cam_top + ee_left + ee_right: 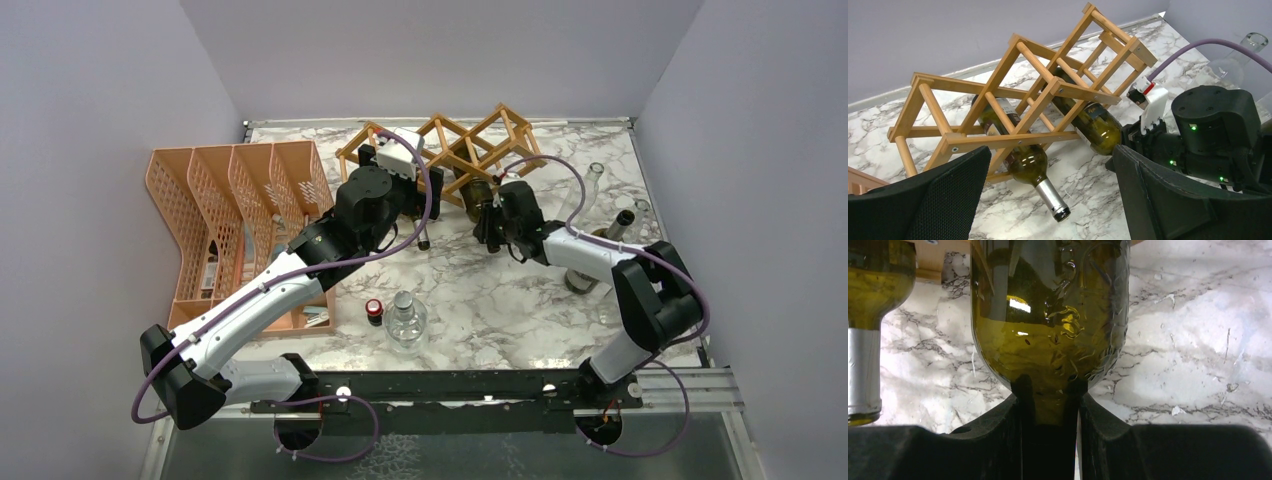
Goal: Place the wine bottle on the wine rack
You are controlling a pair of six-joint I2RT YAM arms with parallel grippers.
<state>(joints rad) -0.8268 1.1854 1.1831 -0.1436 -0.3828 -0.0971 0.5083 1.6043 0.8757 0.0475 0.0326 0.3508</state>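
Olive-green glass fills the right wrist view: this is the wine bottle (pixel 1048 315), seen from its neck end. The right gripper (pixel 1050 440) is closed on the neck, with one black finger pressed against each side.

From the left wrist camera, the body of this bottle lies inside one diamond cell of the wooden wine rack (pixel 1003 141). Its shoulder comes out at the front, toward that gripper. In the cell beside it, to the left in that view, a second bottle (pixel 1023 162) lies with its silver-foiled neck pointing out and down to the marble table (pixel 500 300).

The left gripper (pixel 1048 165) is wide open and holds nothing. It hangs in front of the rack, and its fingers (pixel 938 200) do not touch the wood.

The rack stands at the far side of the table. An orange mesh organiser (pixel 230 200) stands at the left, and a clear glass bottle (pixel 405 322) stands upright near the front.
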